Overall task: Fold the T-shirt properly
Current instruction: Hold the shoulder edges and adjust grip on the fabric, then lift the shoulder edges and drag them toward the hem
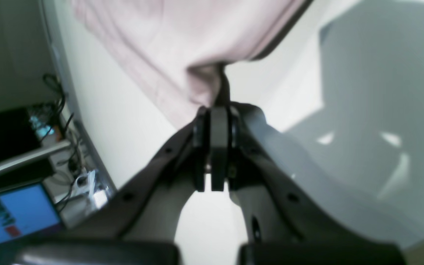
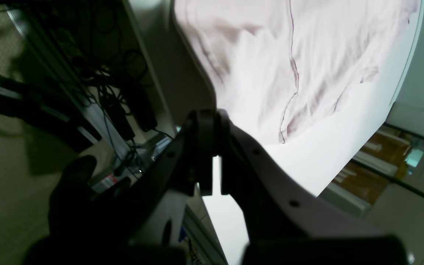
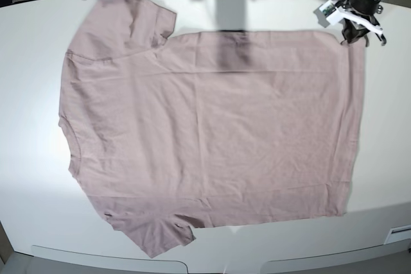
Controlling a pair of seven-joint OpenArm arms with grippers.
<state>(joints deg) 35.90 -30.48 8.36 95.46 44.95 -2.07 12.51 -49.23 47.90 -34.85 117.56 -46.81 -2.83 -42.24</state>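
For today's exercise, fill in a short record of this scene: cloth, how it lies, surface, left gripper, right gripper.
cloth: T-shirt, dusty pink, short sleeves
how it lies: spread flat, unfolded
surface: white table
left gripper: shut on a corner of the T-shirt at its hem end
right gripper: shut at the sleeve end, at the table's edge; whether it holds cloth cannot be told

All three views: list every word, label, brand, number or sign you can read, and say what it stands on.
No text can be read in any view.
Blue screen: dark and red marks, too blurred to read.
Red-and-white sticker on gear under the table edge: too small and dark to read.
T-shirt: plain cloth, no print or label visible.
Table: bare white, no marking.
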